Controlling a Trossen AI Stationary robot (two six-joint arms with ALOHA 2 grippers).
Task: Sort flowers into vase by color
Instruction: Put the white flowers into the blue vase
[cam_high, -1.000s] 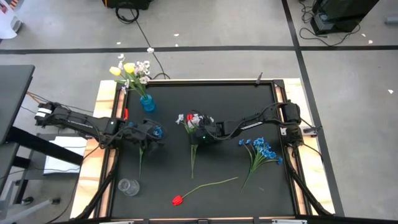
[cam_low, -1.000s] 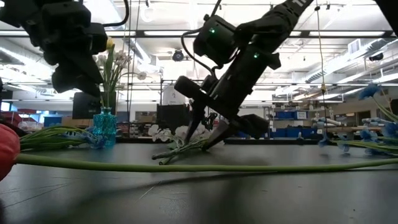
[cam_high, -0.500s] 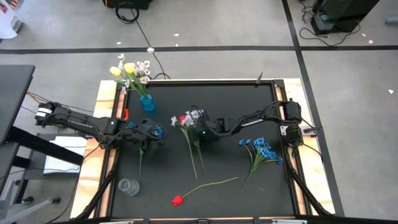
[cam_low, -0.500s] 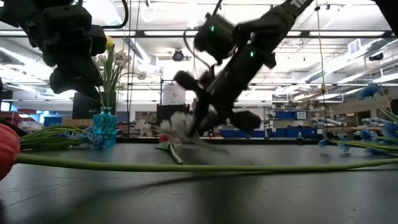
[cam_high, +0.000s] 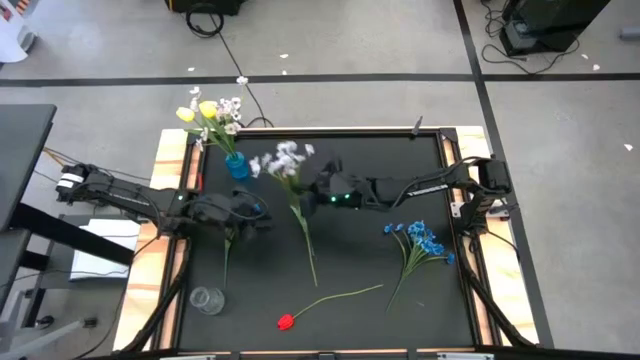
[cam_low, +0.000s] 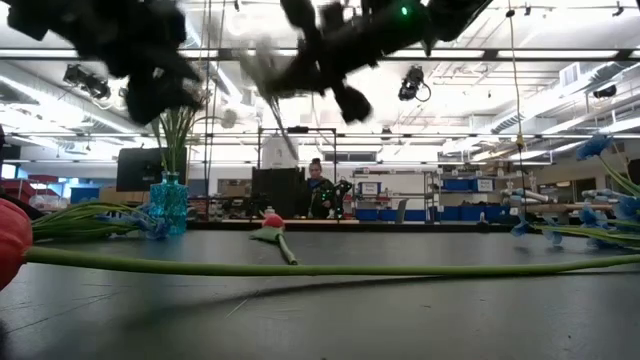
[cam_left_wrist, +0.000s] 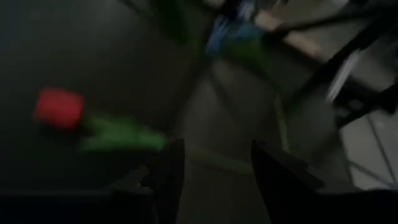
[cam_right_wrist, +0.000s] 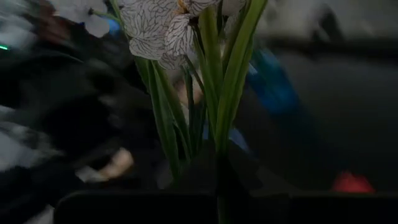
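My right gripper (cam_high: 306, 183) is shut on a spray of small white flowers (cam_high: 281, 159), held up near the blue vase (cam_high: 237, 166), which holds yellow and white flowers (cam_high: 210, 112). My left gripper (cam_high: 244, 214) is open and hovers at the table's left, above a blue spray (cam_low: 148, 224) lying flat. A red tulip (cam_high: 286, 321) lies near the front edge. Another blue spray (cam_high: 421, 240) lies at the right. A clear glass vase (cam_high: 207, 300) stands at the near left. My right gripper pinches the white spray's bundled green stems and leaves (cam_right_wrist: 213, 152) between its two fingers, just below the blossoms (cam_right_wrist: 163, 31). The fingers come roughly level from the table's right, across the stems. The spray is lifted and tilted, with its stem (cam_high: 306, 245) trailing toward the near edge.
Another red tulip with a long green stem (cam_low: 272, 222) lies on the table below the lifted spray. The front red tulip's long stem (cam_low: 330, 268) crosses the near part of the table. The wooden table frame (cam_high: 165, 270) borders the black mat.
My right gripper has shut on the white spray at the table's middle. It has risen and gone toward the far left, toward the blue vase. The spray has come up off the table, its blossoms swinging toward the vase. The red tulip below it stays on the table.
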